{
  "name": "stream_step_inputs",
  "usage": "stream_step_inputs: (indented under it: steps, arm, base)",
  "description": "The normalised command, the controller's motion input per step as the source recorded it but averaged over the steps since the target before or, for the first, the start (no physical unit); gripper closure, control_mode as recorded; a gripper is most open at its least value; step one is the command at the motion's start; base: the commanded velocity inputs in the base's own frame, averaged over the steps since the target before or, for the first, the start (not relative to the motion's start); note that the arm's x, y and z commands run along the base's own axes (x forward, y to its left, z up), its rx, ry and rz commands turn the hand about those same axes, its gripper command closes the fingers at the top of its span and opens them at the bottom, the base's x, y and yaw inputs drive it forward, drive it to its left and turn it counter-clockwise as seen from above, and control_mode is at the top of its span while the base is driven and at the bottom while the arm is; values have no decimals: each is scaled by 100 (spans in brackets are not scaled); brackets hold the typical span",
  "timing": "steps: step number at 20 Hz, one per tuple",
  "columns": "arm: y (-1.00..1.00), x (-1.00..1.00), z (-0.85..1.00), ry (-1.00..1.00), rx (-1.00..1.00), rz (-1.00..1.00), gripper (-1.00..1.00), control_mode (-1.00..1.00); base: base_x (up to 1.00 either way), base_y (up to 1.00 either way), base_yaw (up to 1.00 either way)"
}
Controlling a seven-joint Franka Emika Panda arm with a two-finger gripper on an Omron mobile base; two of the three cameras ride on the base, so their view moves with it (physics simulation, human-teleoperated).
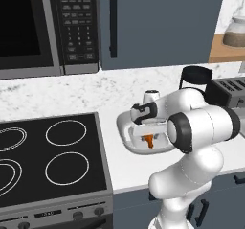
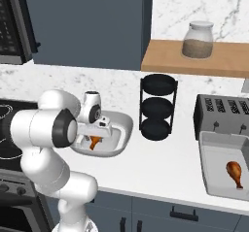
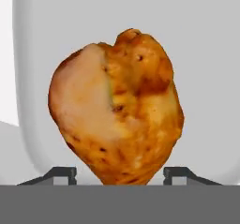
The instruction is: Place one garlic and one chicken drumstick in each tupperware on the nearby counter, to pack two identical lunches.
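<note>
While the claw (image 3: 120, 174) stands spread astride a chicken drumstick (image 1: 149, 141) down in the oval tupperware (image 2: 121, 124) on the counter (image 2: 165, 170), the other drumstick (image 2: 235, 173) lies in the rectangular tupperware (image 2: 206, 163). Both garlics seem left to pack.

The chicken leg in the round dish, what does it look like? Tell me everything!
The chicken leg is orange-brown with a paler patch on one side, bumpy like cooked skin. Its plump end faces the hand camera. It sits inside the round dish on the white counter, right under the hand, whose two dark fingertips stand apart on either side of it.
</note>
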Motion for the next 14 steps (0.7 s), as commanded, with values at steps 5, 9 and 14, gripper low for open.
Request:
stream_step_inputs:
  steps: [5, 9, 14]
  arm:
    - [0, -29, 58, -2, 0, 0, -100, -100]
    - [-2, -96, 90, -11, 0, 0, -100, -100]
    - [-2, -100, 78, -7, 0, 0, -100, -100]
  base:
    - [0, 0, 0]
    - [0, 0, 0]
    - [0, 0, 0]
